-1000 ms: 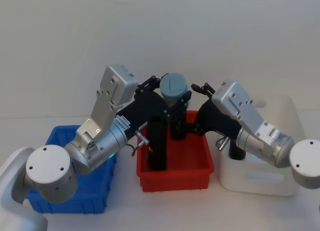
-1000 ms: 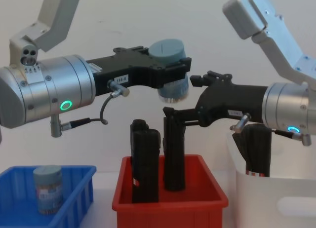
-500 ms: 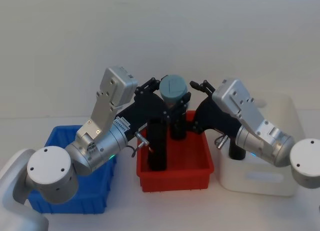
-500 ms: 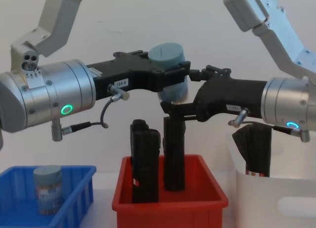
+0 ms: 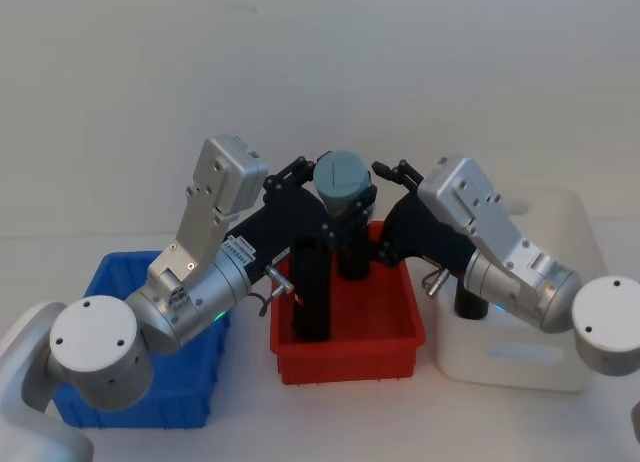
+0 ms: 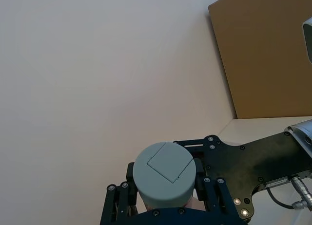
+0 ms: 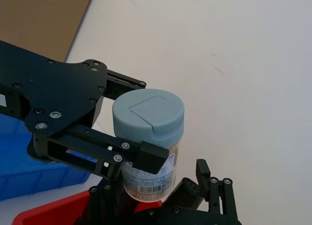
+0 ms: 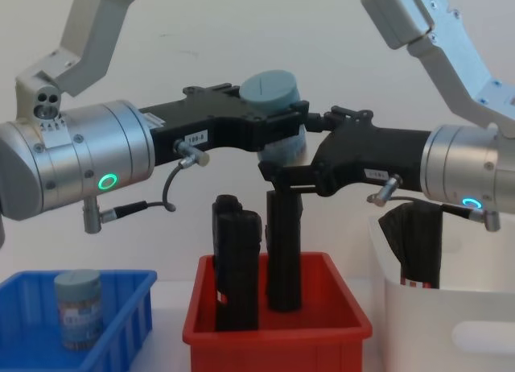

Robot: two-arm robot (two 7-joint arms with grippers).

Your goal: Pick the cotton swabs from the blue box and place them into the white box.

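A cotton swabs jar (image 5: 340, 176) with a grey-blue lid hangs in the air above the red bin, and my left gripper (image 5: 341, 200) is shut on its clear body. The jar (image 8: 272, 90) shows from the side, between the left gripper (image 8: 283, 129) and my right gripper (image 8: 304, 146), which is open with one finger on either side of the jar's lower body. The jar (image 7: 148, 120) shows close up, as does its lid (image 6: 165, 173). Another swabs jar (image 8: 78, 307) stands in the blue box (image 8: 125, 328) at the left. The white box (image 5: 560, 364) is at the right.
A red bin (image 5: 350, 354) between the two boxes holds tall black rolls (image 8: 237, 263), right under both grippers. Another black roll (image 8: 418, 247) stands in the white box (image 8: 455, 336). A brown board (image 6: 265, 54) leans on the wall.
My right gripper has barely moved, and its open fingers still bracket the held jar. The left gripper has shifted slightly with the jar.
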